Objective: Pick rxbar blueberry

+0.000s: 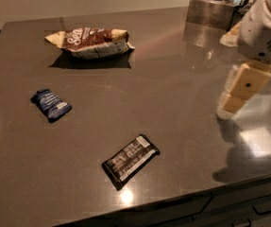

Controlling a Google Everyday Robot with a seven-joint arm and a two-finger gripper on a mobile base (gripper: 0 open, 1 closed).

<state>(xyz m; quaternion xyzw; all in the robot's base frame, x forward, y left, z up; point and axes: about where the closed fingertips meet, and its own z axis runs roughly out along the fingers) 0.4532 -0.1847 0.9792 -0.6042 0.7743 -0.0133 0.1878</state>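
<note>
The rxbar blueberry (51,104) is a small dark blue crinkled wrapper with a pale label patch. It lies flat on the dark grey counter (173,79), at the left. My gripper (241,92) hangs over the counter's right side, cream-coloured below a white wrist. It is far to the right of the blue bar and holds nothing that I can see.
A longer black bar with a white stripe (130,161) lies near the front edge. A brown-and-white bag (90,41) lies at the back left. A metal container (213,11) and other items stand at the back right corner. The counter's front edge runs along the bottom.
</note>
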